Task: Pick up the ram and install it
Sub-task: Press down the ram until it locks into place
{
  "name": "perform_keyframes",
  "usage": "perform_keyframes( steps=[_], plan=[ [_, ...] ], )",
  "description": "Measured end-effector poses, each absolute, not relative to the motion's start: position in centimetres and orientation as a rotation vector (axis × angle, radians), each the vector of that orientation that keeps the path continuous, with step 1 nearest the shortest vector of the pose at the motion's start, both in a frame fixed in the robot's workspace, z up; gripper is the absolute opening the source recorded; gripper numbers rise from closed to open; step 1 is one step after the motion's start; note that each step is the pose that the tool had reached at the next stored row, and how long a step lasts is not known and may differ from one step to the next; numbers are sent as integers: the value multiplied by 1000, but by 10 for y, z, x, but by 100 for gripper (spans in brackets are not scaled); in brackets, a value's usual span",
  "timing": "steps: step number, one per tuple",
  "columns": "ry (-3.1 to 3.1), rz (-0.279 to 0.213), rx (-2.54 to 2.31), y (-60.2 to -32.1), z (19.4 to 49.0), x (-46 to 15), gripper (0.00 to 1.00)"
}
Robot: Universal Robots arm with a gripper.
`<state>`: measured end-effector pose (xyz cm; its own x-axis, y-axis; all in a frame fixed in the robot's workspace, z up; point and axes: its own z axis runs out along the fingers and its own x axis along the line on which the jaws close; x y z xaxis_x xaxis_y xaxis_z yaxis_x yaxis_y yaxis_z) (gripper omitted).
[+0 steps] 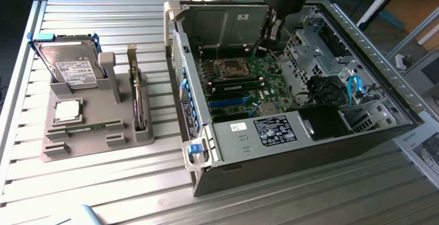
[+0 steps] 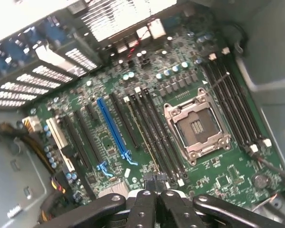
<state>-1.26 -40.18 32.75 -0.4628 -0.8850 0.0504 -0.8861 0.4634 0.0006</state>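
A thin green stick, the ram (image 1: 86,128), lies flat in a front slot of the grey holder (image 1: 82,145) at the exterior view's left. My gripper (image 1: 263,46) hangs inside the open computer case (image 1: 288,148), just above the back part of the green motherboard (image 1: 264,76), far from the ram. In the wrist view the gripper (image 2: 156,191) is shut with nothing between its black fingers (image 2: 143,209). Below it are the motherboard (image 2: 109,85), the long black memory slots (image 2: 154,130) and the empty processor socket (image 2: 194,126). Whether a stick sits in a slot I cannot tell.
The holder also carries an upright hard drive (image 1: 69,66), a square silver-topped processor (image 1: 67,110) and an upright expansion card (image 1: 139,107). A blue slot (image 2: 111,128) crosses the board. Drive cages (image 1: 309,45), cables (image 1: 353,89) and the case walls hem in the arm.
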Motion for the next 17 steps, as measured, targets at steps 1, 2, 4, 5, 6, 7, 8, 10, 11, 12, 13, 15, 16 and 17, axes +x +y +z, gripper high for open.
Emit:
perform_keyframes(
  steps=[1, 2, 4, 5, 6, 7, 8, 10, 11, 12, 13, 15, 16, 17],
  plan=[
    [-2667, 39, 1575, -402, 327, -13, 10],
    [-2681, 38, 1551, -402, 327, -13, 10],
    [-2718, 37, 1484, -402, 327, -13, 10],
    [-2739, 36, 1444, -402, 327, -13, 10],
    [-2770, 34, 1383, -402, 327, -13, 10],
    [-2787, 33, 1347, -402, 327, -13, 10],
    [-2808, 32, 1302, -402, 327, -13, 10],
    [-2833, 31, 1246, -402, 327, -13, 10],
    [-2855, 29, 1193, -402, 327, -13, 10],
    [-2867, 28, 1165, -402, 327, -13, 10],
    [-2879, 28, 1135, -402, 327, -13, 10],
    [-2899, 26, 1080, -402, 327, -13, 10],
    [-2916, 25, 1034, -402, 327, -13, 10],
    [-2928, 24, 998, -402, 327, -13, 10]
  ],
)
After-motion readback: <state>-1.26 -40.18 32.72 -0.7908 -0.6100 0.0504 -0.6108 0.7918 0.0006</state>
